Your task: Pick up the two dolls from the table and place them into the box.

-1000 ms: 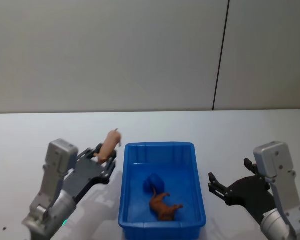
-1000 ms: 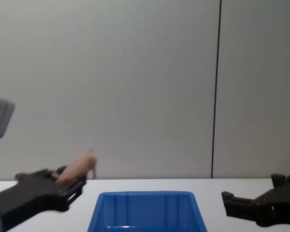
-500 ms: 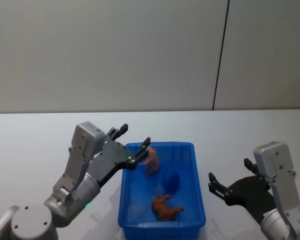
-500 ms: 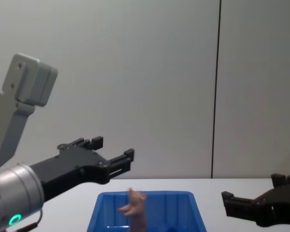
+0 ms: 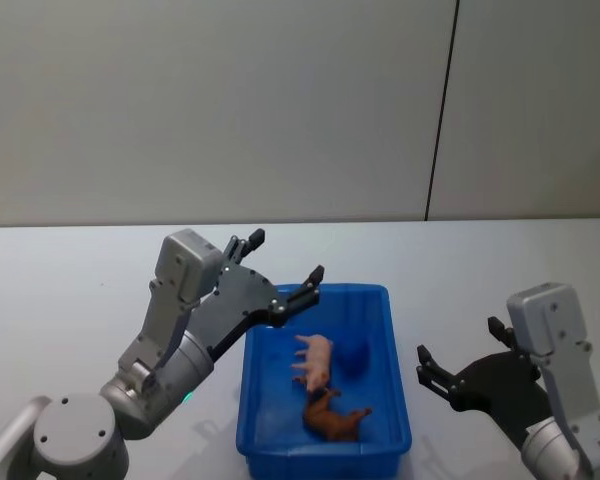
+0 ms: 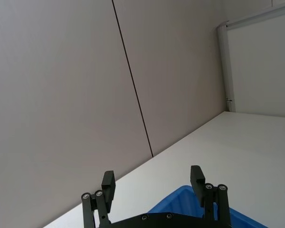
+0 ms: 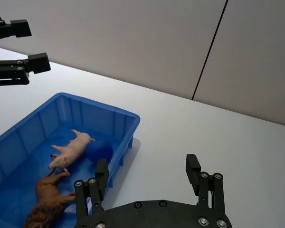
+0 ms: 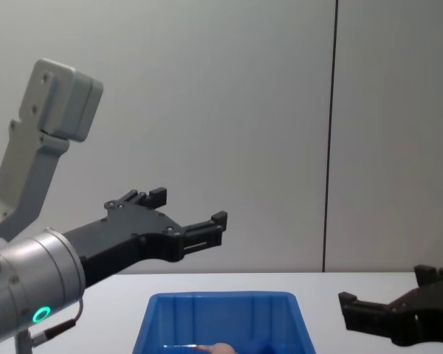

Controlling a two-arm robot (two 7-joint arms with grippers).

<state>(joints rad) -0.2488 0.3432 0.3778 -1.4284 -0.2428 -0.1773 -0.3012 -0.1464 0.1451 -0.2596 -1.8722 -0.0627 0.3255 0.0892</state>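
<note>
**Ana:** Dolls first: from the head, the pink pig (image 5: 314,357) now lies on the floor of the blue box (image 5: 393,380), just at 12 o'clock of the brown animal (image 5: 330,417). A second ago the left gripper (image 5: 280,278) held that pig beside the box at 9 o'clock; half a second ago it was falling. Now the jaws are spread and empty above the box's 10 o'clock corner.

**Ben:** So both are in, and I'd judge the task as good as done. And the right gripper (image 5: 432,372)?

**Ana:** Parked at 3 o'clock of the box, over the white table (image 5: 60,270), jaws spread, unchanged.

**Ben:** Left wrist?

**Ana:** Its own fingers (image 6: 108,183) stand apart with nothing between, the box rim (image 6: 178,202) below, the wall beyond.

**Ben:** Right wrist?

**Ana:** Pig (image 7: 71,149) and brown animal (image 7: 45,202) lie touching nose to tail in the box (image 7: 126,124), a dark blue lump (image 7: 99,151) just beside the pig. Right fingers (image 7: 101,176) apart.

**Ben:** Chest?

**Ana:** Left gripper (image 8: 188,217) raised over the box (image 8: 221,324), a pink tip (image 8: 220,348) at the bottom. Nothing blocks a withdrawal.
</note>
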